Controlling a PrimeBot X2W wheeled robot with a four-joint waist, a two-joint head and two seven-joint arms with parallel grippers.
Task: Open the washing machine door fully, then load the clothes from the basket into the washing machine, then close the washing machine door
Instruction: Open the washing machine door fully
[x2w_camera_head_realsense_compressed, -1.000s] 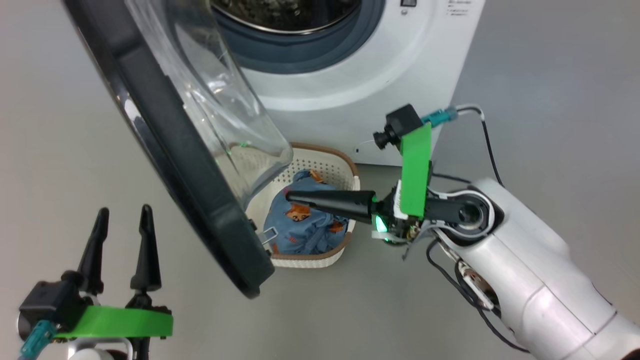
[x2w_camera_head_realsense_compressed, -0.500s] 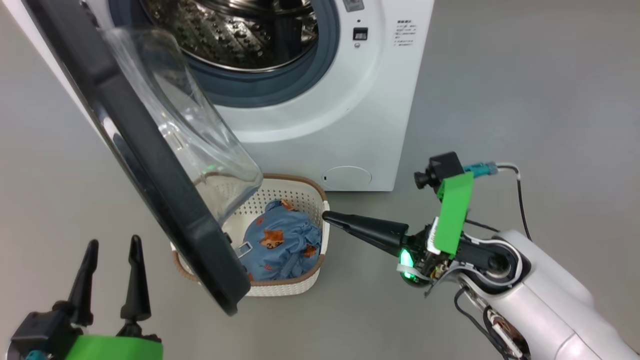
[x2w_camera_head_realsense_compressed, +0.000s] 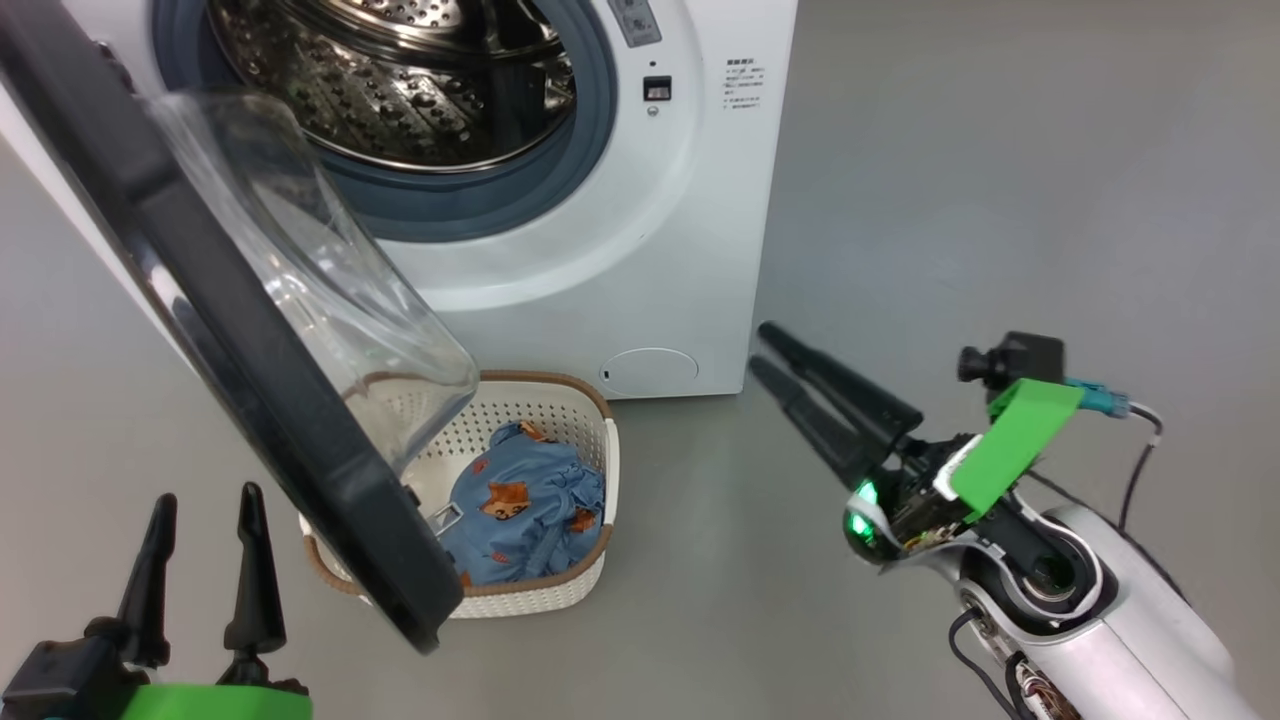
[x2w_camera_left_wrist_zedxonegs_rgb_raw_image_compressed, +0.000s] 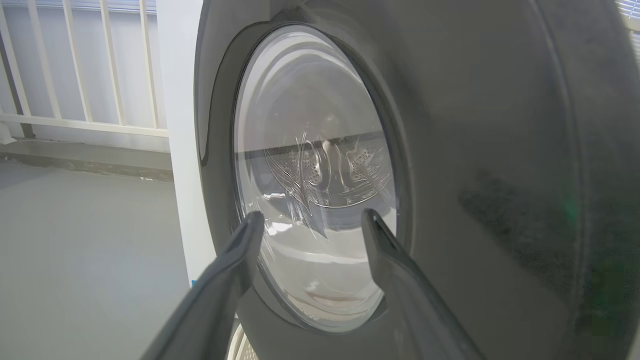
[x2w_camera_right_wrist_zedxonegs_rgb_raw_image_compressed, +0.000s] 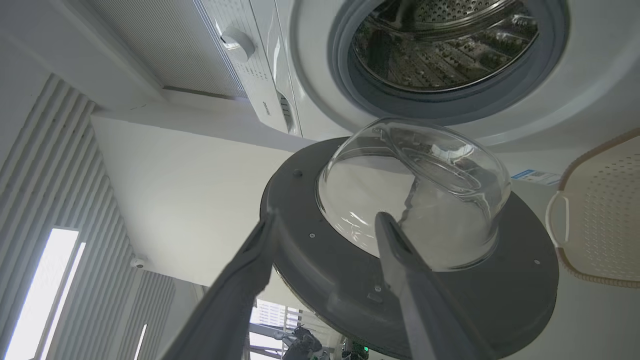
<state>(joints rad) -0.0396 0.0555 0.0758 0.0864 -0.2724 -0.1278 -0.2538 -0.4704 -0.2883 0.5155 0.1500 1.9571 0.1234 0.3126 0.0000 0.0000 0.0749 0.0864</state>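
Soft bundle, light basket: bite deep at the crown

The clothes (x2w_camera_head_realsense_compressed: 525, 515) lie bunched in the basket (x2w_camera_head_realsense_compressed: 545, 598), which sits on the floor (x2w_camera_head_realsense_compressed: 950, 180) just in front of the washing machine (x2w_camera_head_realsense_compressed: 680, 230). In my head view the washing machine door (x2w_camera_head_realsense_compressed: 260, 420) swings out over the basket's left part, with its glass bowl hanging above the rim. My right end effector (x2w_camera_head_realsense_compressed: 761, 347) hovers to the right of the basket, fingers spread wide and holding nothing. My left end effector (x2w_camera_head_realsense_compressed: 207, 497) is likewise wide and empty, on the other side of the door.

I judge the bundle to be light, limp and not fragile, so it will sag and may trail a loose end. I'd pinch a thick fold at its highest point, biting deep so nothing slips out. The basket looks light too and could drag along if fabric snags its perforations. The door is stiff and glossy, and I'd keep clear of its glass on the way to the drum (x2w_camera_head_realsense_compressed: 400, 90).
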